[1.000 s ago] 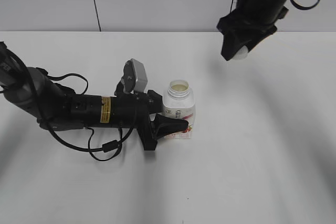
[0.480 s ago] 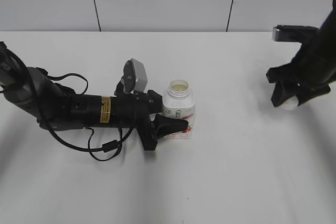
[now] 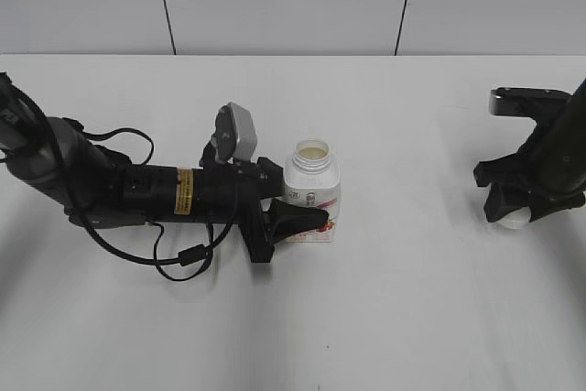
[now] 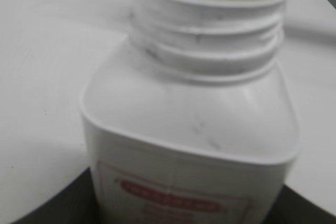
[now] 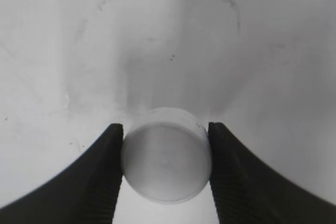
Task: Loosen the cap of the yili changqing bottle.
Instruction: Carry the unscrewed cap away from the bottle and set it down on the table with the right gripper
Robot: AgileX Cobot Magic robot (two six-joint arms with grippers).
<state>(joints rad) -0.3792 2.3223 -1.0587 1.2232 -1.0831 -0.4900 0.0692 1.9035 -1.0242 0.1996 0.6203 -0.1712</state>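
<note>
Left of centre in the exterior view, my left tool [image 3: 298,217] lies low along the counter [image 3: 394,318], clamped around the body of the yili changqing bottle [image 3: 312,194]. That bottle stands upright near the middle of the frame with its neck bare and open; the left wrist view shows the threads exposed and dark tool parts at both lower corners beside the label.

Far over at the right edge, well apart from the bottle, my right tool [image 3: 515,217] hangs close above the counter, pinching the cap [image 3: 515,218]. From the right wrist view, the cap [image 5: 167,154] sits between the two dark fingers [image 5: 105,177], each pressed against its side, with white counter behind it. Whether the cap touches the surface I cannot tell.

I judge the loosening done, with the cap fully off. The risks from here: if I let go while the cap is above the counter, it could land on edge and roll off the right side. If my left grip slackens or shifts, the uncapped bottle could tip and spill whatever it holds.
</note>
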